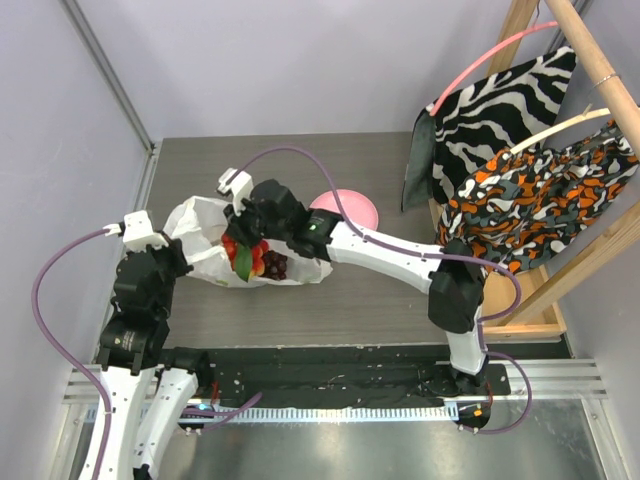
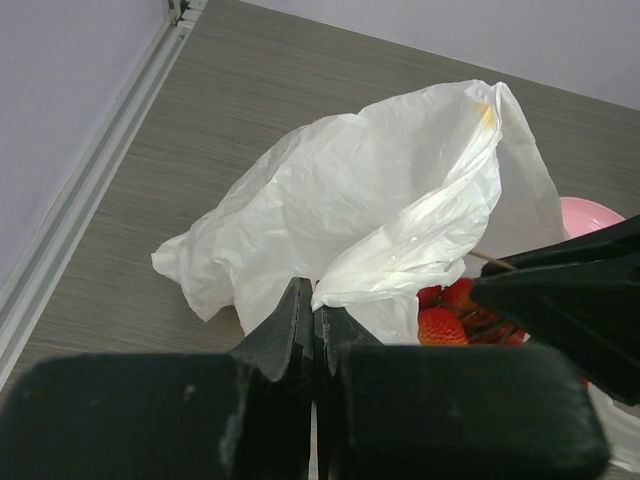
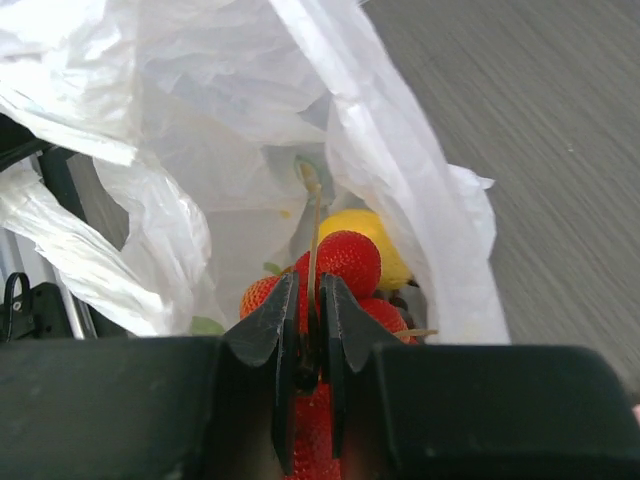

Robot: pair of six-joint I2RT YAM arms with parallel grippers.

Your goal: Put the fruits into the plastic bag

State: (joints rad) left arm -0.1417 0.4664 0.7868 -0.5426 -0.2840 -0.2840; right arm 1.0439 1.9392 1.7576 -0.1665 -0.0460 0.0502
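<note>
R claw (image 3: 309, 282) pinches stem (image 3: 314, 235) of red fruits (image 3: 347, 262) inside plastic bag (image 3: 200, 100).

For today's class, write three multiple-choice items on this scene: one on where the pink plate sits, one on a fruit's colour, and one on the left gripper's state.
1. Where is the pink plate?
A. on the table, just beyond the plastic bag
B. inside the bag
C. in a gripper

2. What colour is the round fruit behind the strawberries?
A. blue
B. yellow
C. white

3. The left gripper is:
A. wide open
B. out of view
C. shut on the bag's edge

Answers:
1. A, as the top view shows the plate on the table behind the bag.
2. B, as the right wrist view shows the fruit is yellow.
3. C, as the left wrist view shows it pinching the plastic.
</note>
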